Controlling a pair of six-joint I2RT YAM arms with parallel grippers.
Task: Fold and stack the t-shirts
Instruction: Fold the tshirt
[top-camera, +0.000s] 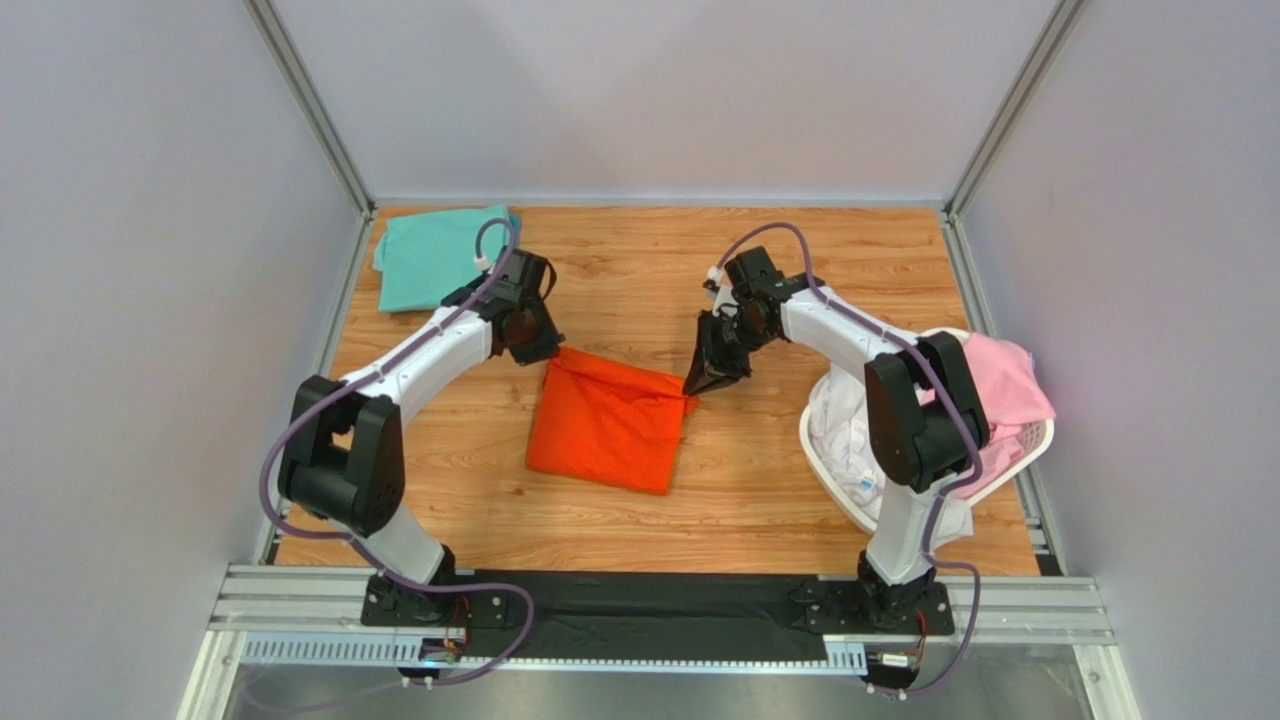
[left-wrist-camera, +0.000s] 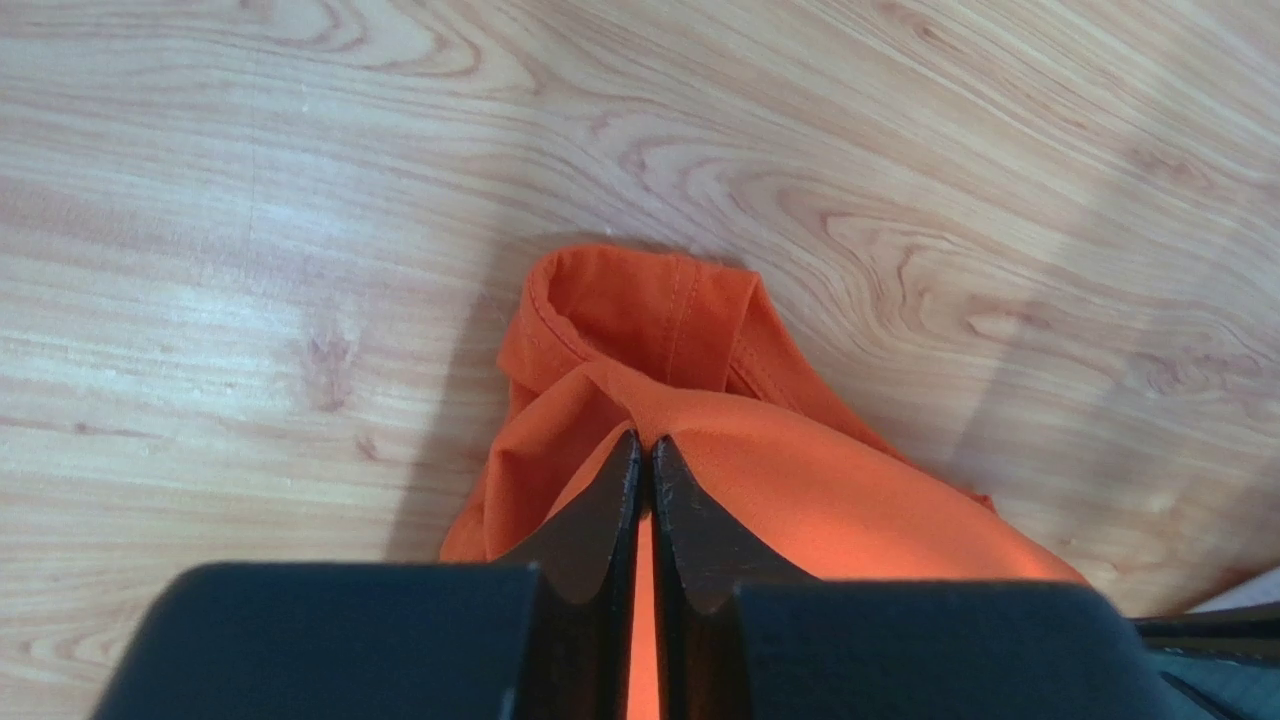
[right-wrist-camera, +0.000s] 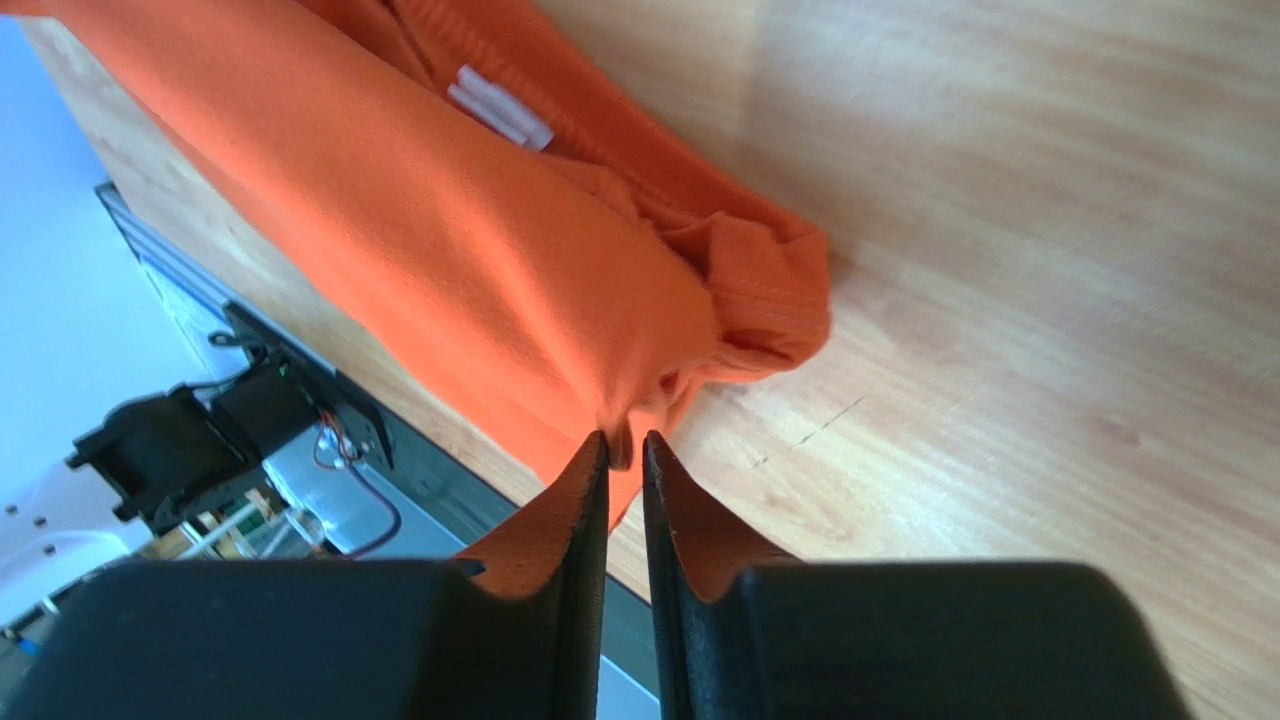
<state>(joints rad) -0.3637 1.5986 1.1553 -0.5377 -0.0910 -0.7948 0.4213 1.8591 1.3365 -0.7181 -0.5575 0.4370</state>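
Note:
An orange-red t-shirt lies folded near the table's middle. My left gripper is shut on its far left corner; in the left wrist view the cloth runs between the closed fingers. My right gripper is shut on its far right corner; the right wrist view shows bunched cloth pinched at the fingertips, with a white label near the collar. A teal-green t-shirt lies folded at the far left corner. Pink and white shirts sit in the basket.
A white perforated basket stands at the right edge behind my right arm. Grey walls close in the wooden table on three sides. The metal rail with the arm bases runs along the near edge.

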